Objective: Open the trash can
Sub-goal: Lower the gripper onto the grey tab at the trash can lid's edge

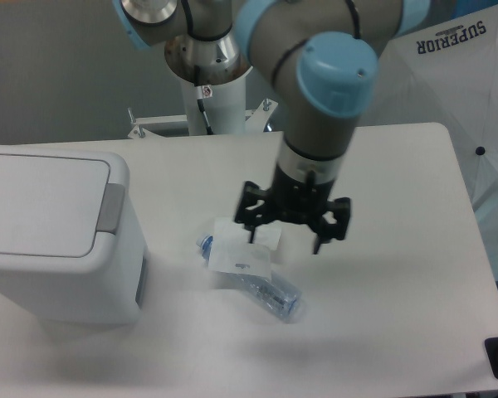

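White tabletop (398,274) lay under me; my gripper (284,236) hung with fingers apart, holding nothing, above a pouch (242,253) and bottle (270,292). At the left stood the trash can (58,240), lid shut. It looked stiff, light plastic, best pressed at its grey tab (110,207).

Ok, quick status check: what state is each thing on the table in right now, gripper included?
Trash can: lid shut, grey push tab not pressed.
Gripper: open, empty, above the table beside the pouch.
White pouch: lying flat across the bottle.
Clear bottle: on its side, partly under the pouch.
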Tool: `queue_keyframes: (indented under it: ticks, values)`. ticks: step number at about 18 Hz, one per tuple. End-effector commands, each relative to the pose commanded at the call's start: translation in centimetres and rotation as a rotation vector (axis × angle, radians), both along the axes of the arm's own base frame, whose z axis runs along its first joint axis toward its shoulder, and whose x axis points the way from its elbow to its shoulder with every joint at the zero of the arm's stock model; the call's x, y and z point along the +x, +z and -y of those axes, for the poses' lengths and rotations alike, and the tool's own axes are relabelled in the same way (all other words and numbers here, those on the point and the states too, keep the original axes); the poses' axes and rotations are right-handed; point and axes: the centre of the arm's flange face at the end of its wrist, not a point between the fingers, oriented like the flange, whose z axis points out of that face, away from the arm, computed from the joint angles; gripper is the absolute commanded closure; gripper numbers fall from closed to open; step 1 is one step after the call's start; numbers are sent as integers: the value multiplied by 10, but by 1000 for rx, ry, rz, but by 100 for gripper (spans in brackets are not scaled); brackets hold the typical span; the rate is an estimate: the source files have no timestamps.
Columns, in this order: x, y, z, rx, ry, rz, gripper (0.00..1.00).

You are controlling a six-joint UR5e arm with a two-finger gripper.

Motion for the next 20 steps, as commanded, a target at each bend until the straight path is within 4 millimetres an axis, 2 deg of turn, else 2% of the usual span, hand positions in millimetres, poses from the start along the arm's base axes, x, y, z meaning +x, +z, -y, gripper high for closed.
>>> queue_keyframes:
  ticks: [4,10,11,20]
  values:
    - [44,9,-15,15,-12,5,0]
    - [85,9,-10,5,-54,9,0]
    - [92,3,-10,-6,-62,17,0]
    - [109,0,-18,-3,-93,14,0]
